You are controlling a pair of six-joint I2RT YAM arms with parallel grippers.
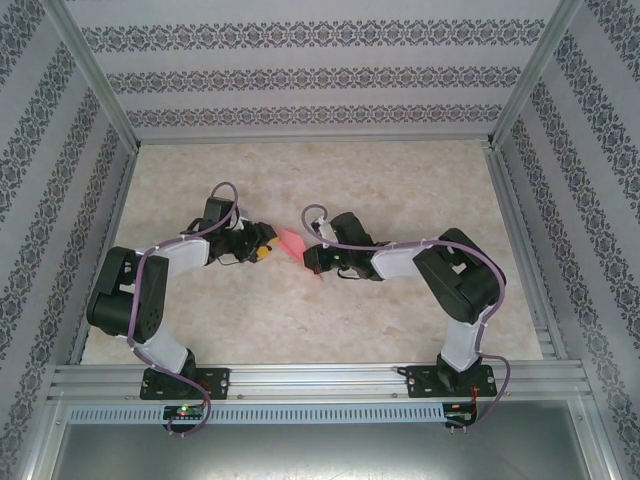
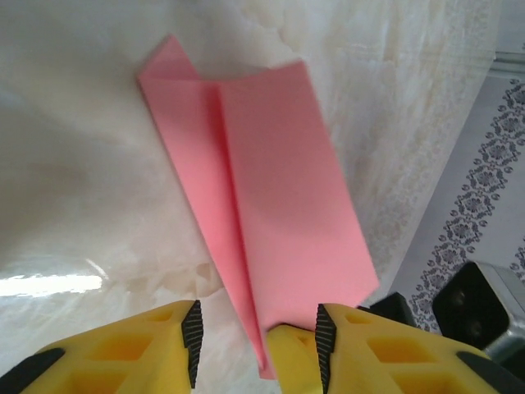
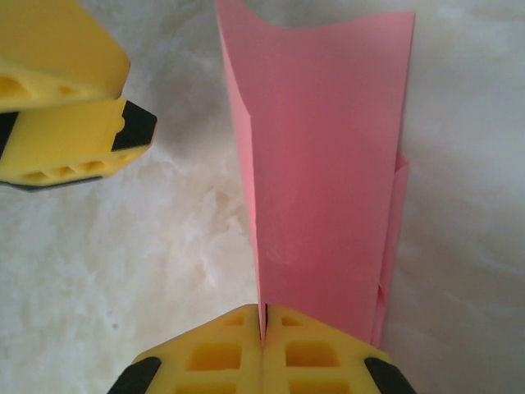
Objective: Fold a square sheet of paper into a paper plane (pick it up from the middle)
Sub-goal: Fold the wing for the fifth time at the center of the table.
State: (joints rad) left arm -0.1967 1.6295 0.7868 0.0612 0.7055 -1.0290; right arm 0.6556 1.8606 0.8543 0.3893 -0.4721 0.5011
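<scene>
The paper plane (image 1: 291, 243) is salmon-pink paper folded into a narrow pointed shape with a lengthwise crease, held just above the table between the two arms. My right gripper (image 3: 263, 316) (image 1: 312, 262) is shut on one end of it, and the paper (image 3: 328, 164) rises away from the closed jaws. My left gripper (image 2: 256, 328) (image 1: 265, 252) is open, its jaws standing to one side of the plane without touching it. The plane's body (image 2: 279, 189) stretches away from the left gripper. The left gripper's yellow fingers (image 3: 74, 123) show at the upper left of the right wrist view.
The marble-patterned tabletop (image 1: 400, 180) is fenced by an aluminium frame (image 1: 310, 140) and patterned walls (image 1: 300, 80). Both arm bases stand on the near rail (image 1: 320, 378).
</scene>
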